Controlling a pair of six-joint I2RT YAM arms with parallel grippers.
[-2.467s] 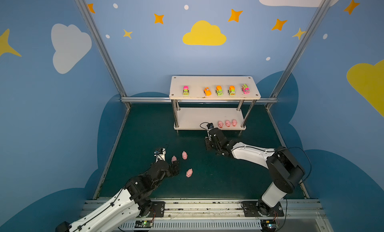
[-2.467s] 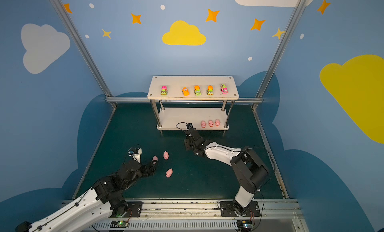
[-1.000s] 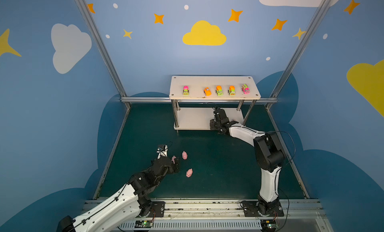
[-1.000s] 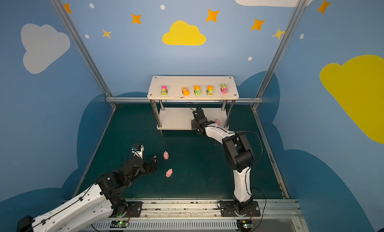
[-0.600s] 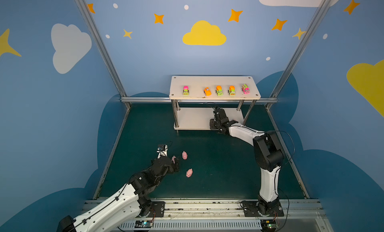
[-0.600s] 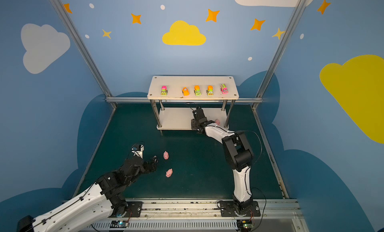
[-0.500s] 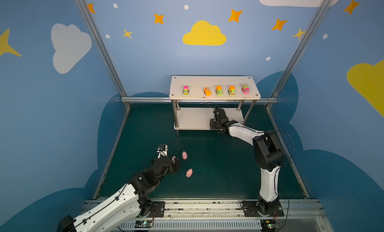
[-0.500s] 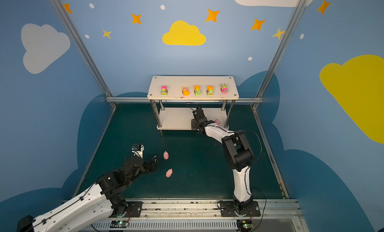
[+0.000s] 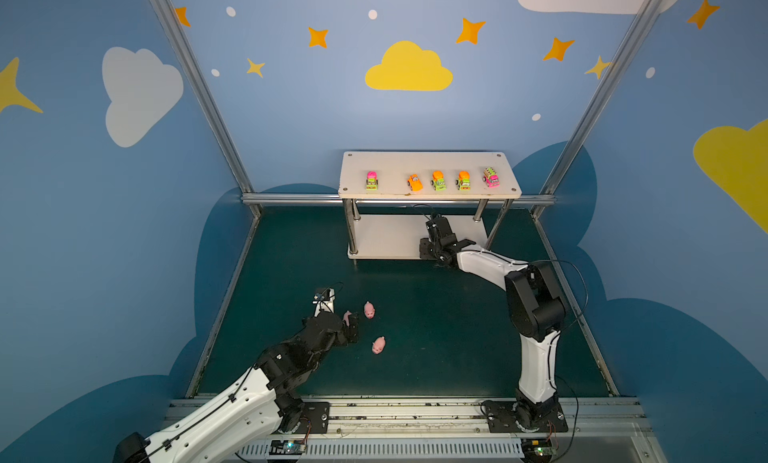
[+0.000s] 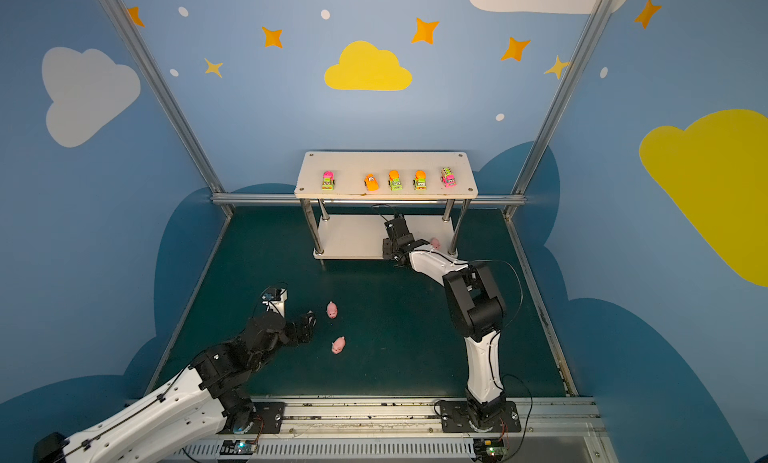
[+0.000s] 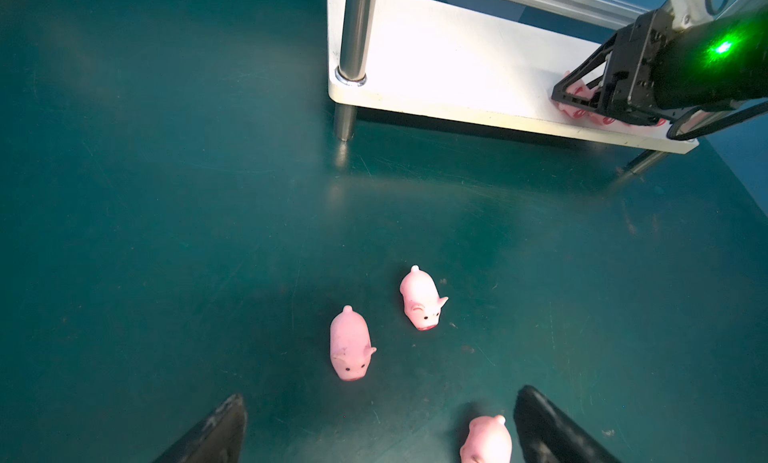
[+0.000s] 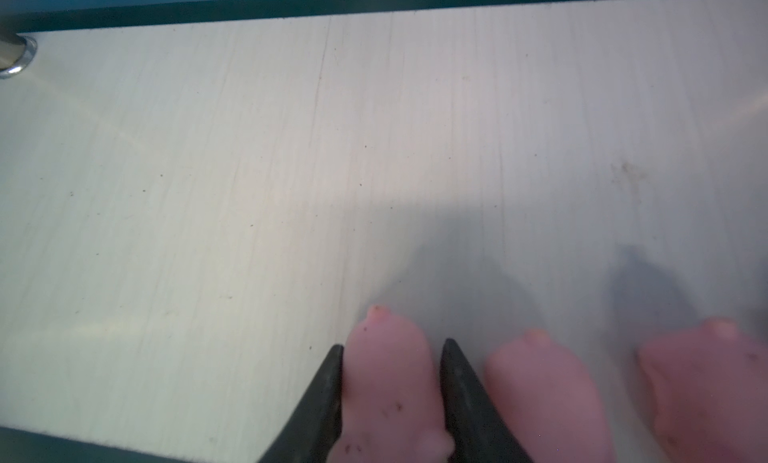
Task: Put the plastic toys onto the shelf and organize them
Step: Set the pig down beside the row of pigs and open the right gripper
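Well in front of the shelf (image 9: 386,236), the left hand (image 11: 382,394) gaped wide and empty by three loose pigs (image 11: 350,344) on the green worktop (image 9: 436,357). On the shelf's lower board, the right hand (image 12: 393,346) pinched a fourth pig (image 12: 390,390), two more pigs (image 12: 548,398) just beside it. Five vehicles (image 9: 438,180) lined the shelf's top board.

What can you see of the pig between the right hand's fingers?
The pig is small, pale pink, smooth and rubbery-looking, with a few dark specks and a tail nub pointing away from the wrist camera. It lies belly-down on the shelf's lower board, beside a neighbouring pig without touching it. The right hand has its black fingers along both flanks, seemingly in contact; whether they squeeze it I cannot tell.
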